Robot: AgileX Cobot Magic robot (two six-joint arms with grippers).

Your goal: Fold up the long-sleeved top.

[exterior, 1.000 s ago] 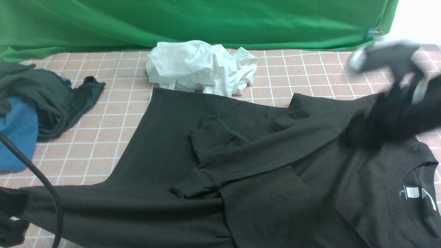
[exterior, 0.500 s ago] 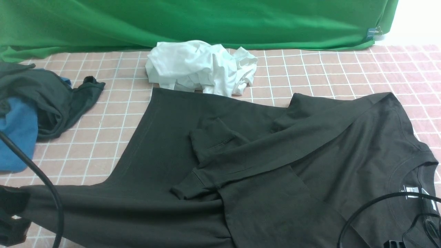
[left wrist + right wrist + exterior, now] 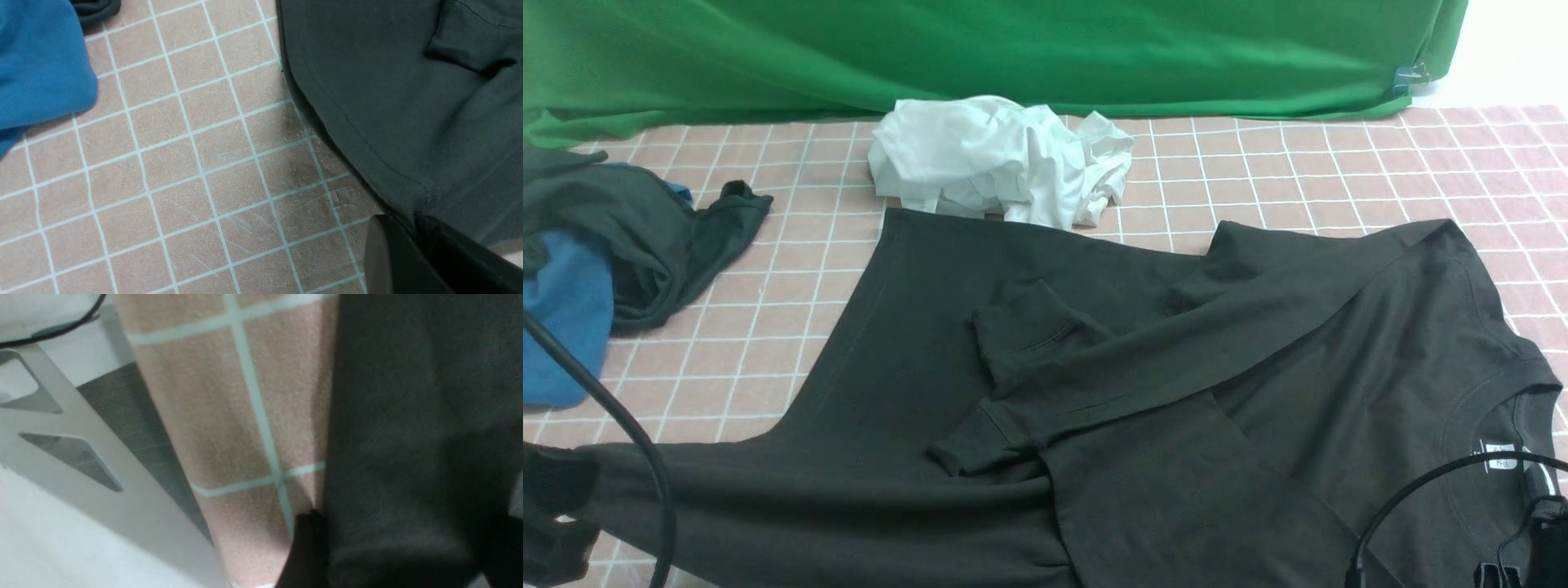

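The long-sleeved top [image 3: 1143, 384], black-brown, lies spread across the checked table with both cuffed sleeves [image 3: 1013, 425] folded across its body and its collar at the near right. My left gripper [image 3: 412, 222] is shut on the top's [image 3: 408, 102] stitched hem corner, and shows at the near left edge [image 3: 551, 506] of the front view. My right gripper [image 3: 402, 543] is open, its fingers [image 3: 304, 547] wide apart over the top's [image 3: 408, 416] edge. Only part of the right arm [image 3: 1543, 539] shows in the front view, by the collar.
A crumpled white garment [image 3: 1005, 159] lies at the back, touching the top's far hem. A blue shirt [image 3: 564, 318] and a dark greenish-grey garment [image 3: 645, 229] are piled at the left. Green cloth [image 3: 1013, 49] hangs behind. The table's edge and a white frame [image 3: 81, 457] lie close to my right gripper.
The right arm has left the top's far right shoulder and come down to the near right corner by the collar, its jaws opened. The left gripper has stayed put.
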